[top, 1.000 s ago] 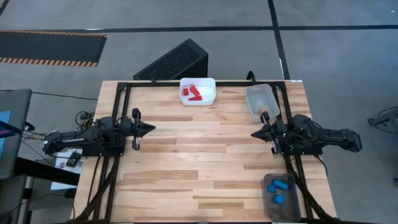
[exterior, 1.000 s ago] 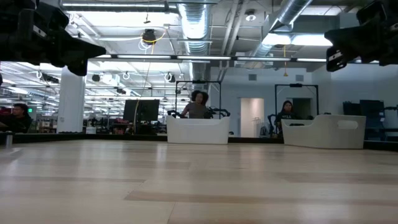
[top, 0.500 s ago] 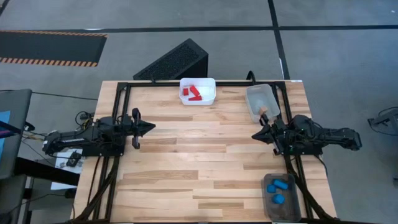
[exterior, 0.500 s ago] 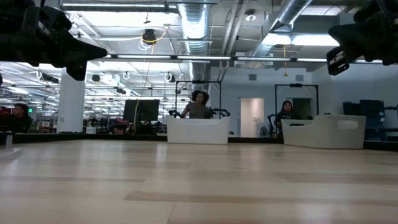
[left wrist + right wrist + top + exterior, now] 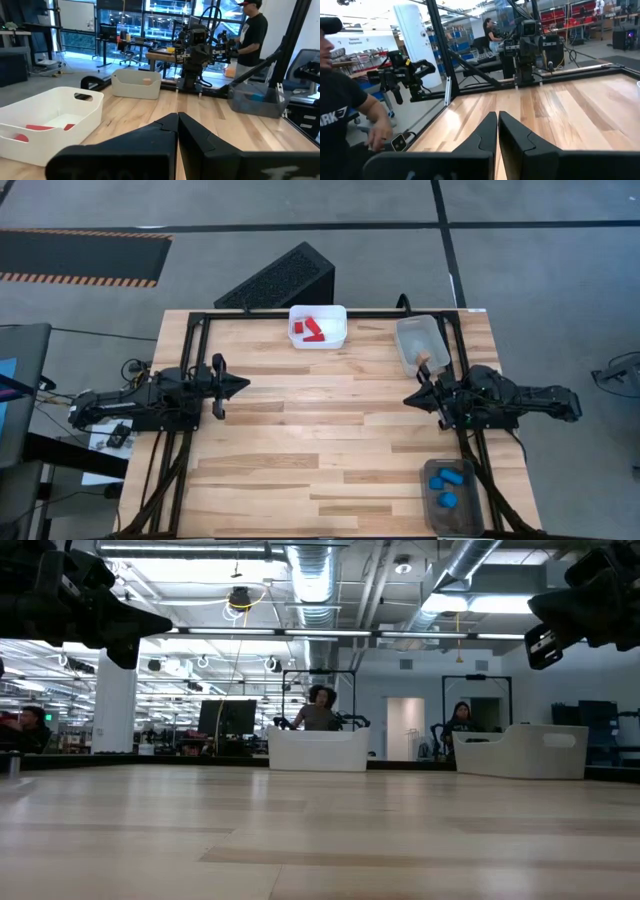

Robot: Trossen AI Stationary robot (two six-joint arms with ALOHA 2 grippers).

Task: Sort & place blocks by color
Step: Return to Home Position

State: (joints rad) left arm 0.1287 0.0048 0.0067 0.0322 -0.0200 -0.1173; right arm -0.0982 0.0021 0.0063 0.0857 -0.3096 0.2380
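Observation:
Red blocks point(image 5: 310, 330) lie in a white bin point(image 5: 338, 315) at the table's far edge. A pale wood block point(image 5: 424, 361) lies in a clear bin point(image 5: 412, 335) at the far right. Blue blocks point(image 5: 447, 479) lie in a grey bin point(image 5: 432, 510) at the near right corner. My left gripper point(image 5: 245, 387) hovers level over the table's left side, shut and holding nothing point(image 5: 178, 117). My right gripper point(image 5: 406, 396) faces it from the right side, level and shut, also holding nothing point(image 5: 497, 115).
A black frame point(image 5: 300, 313) runs along the table's far, left and right edges. The bare wooden top point(image 5: 320, 430) stretches between the two grippers. A person point(image 5: 342, 105) stands beside the table's near right, and others point(image 5: 318, 710) are in the room beyond.
My right gripper has rolled a little about its own pointing line while staying where it was. My left gripper has stayed still in place. No block or bin has moved.

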